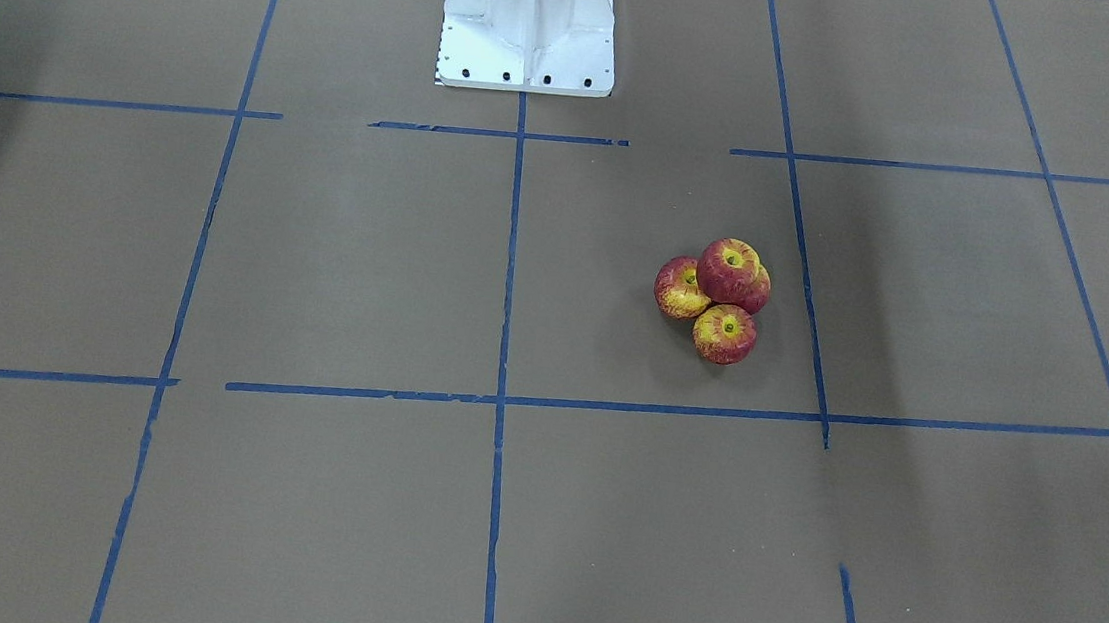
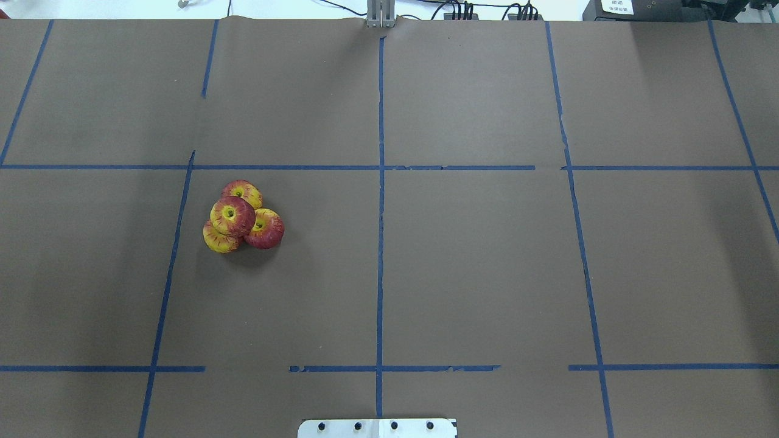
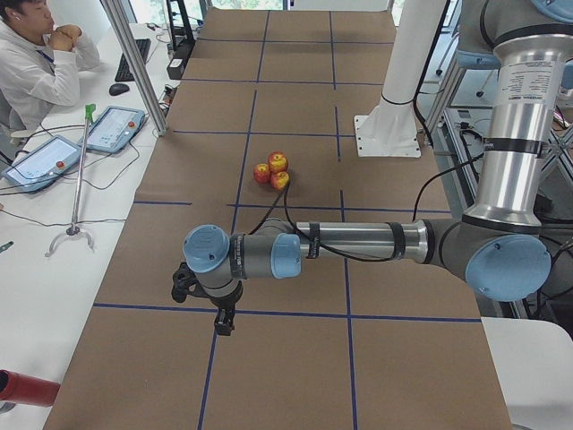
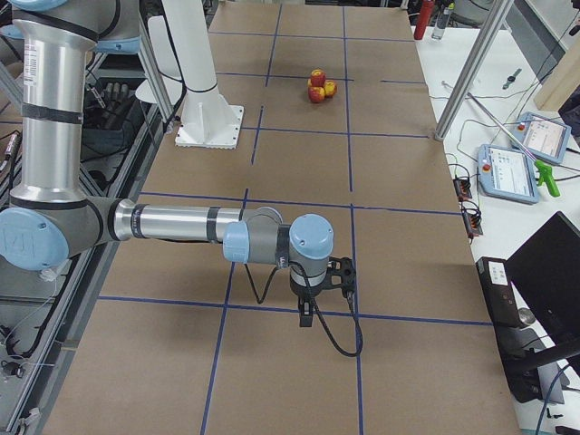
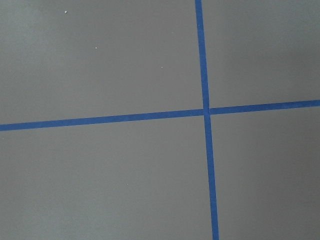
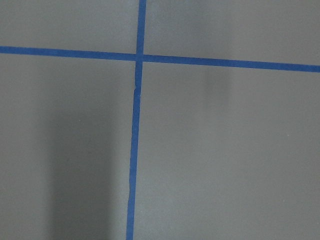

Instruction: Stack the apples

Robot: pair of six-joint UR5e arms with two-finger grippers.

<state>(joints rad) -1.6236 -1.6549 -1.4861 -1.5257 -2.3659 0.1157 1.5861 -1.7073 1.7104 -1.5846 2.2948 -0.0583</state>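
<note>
The apples sit in a tight cluster on the brown table, on the robot's left side. A darker, mostly red apple (image 2: 232, 216) rests on top of three red-and-yellow apples (image 2: 265, 229). In the front-facing view the top apple (image 1: 731, 272) sits above the others (image 1: 724, 333). The cluster also shows small in the exterior left view (image 3: 271, 170) and the exterior right view (image 4: 318, 86). My left gripper (image 3: 221, 321) hangs high over the table's left end, far from the apples. My right gripper (image 4: 306, 315) hangs over the right end. I cannot tell whether either is open or shut.
The white robot base (image 1: 529, 28) stands at the table's middle back edge. Blue tape lines (image 2: 380, 182) form a grid on the table. An operator (image 3: 40, 63) sits beside tablets (image 3: 112, 128) at a side table. Both wrist views show only bare table and tape.
</note>
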